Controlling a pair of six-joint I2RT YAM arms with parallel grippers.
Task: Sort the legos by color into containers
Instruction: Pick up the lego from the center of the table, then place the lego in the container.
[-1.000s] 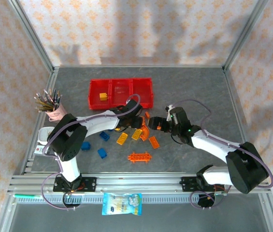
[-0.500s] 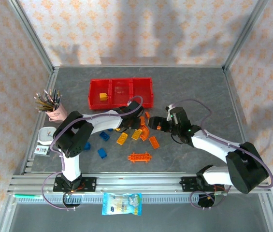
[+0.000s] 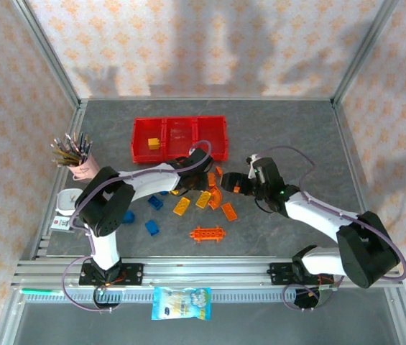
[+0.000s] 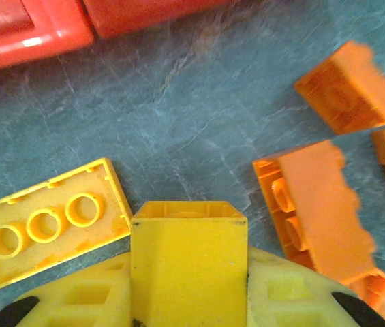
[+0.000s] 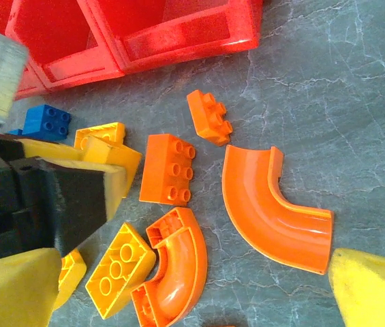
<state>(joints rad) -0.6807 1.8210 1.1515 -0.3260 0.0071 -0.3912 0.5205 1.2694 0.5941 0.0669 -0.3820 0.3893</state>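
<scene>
**Left fingers** [image 4: 76, 300]: closed against the two flat flanks of a yellow brick [image 4: 189, 262], which fills the gap between them. Whether the brick has left the surface [image 4: 199, 122] cannot be told.

**Right fingers** [image 5: 373, 289]: spread wide with nothing gripped, poised over a curved orange piece [image 5: 267, 204] and an orange brick [image 5: 168, 169].

**Other legos:** these lie loose around both sets of fingers. A second yellow block [image 4: 49, 231] lies hollow side up just beside the left fingers. Blue blocks [image 3: 151, 227] lie behind them, toward the arm bases.

**Containers** [image 3: 213, 118]: just beyond the left fingertips. One yellow-orange piece [image 3: 153, 144] sits in the compartment farthest to their left.

**Handling (judged):** the bricks look light, rigid and smooth. The parallel side walls are the natural place to grip, at mid-length, since an off-centre hold could let a brick pivot or slip. The curved pieces offer fewer flat faces and are probably best pinched across their width.

**Obscured:**
- The held brick's lower end is cut off at the frame edge in the left wrist view.
- From above, the left arm covers the held brick and its neighbours.
- The yellow and orange tints are close, so some pieces are hard to classify.
</scene>
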